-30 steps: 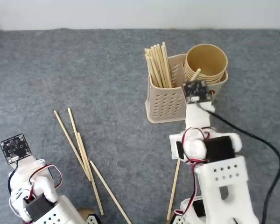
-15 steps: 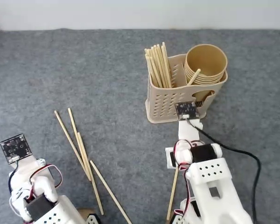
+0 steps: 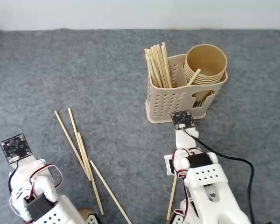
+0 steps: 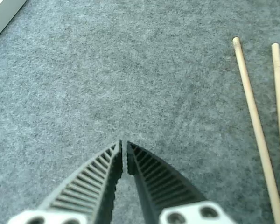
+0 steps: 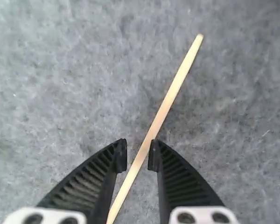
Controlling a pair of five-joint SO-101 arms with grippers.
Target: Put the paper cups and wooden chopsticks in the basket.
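- Back toward the near edge of the counter (image 3: pixel 107 60) has come the right arm (image 3: pixel 203 182). A second ago its wrist was over the rim of the basket (image 3: pixel 165 102) beside the cups, and now it sits just in front of the basket's near wall. The left arm (image 3: pixel 35 186) and the loose sticks have not shifted.
- The basket stands toward the far edge, right of the middle. The paper cups (image 3: pixel 206 60) are stacked in its right compartment, and a bundle of chopsticks (image 3: pixel 157 65) stands in the left one. One more stick leans by the cups.
- Not yet in the basket are the loose chopsticks (image 3: pixel 79 144), fanned out toward the near edge left of the middle. A single chopstick (image 3: pixel 173 193) also lies at the near edge, partly under the right arm.
- The right jaws are slightly parted, one on each side of that single chopstick (image 5: pixel 165 109). Its long axis runs out between them, slanting away from the arm, so closing would pinch it across its width.
- Whether the right jaws already touch the stick or hang just above it, I cannot tell.
- The left jaws are pressed together on nothing over bare counter near the near-left corner. Two of the loose chopsticks (image 4: pixel 254 126) lie off to one side, roughly along the jaws' line.
- The right arm is plainly the nearer one to the single chopstick, and the left arm to the fan.
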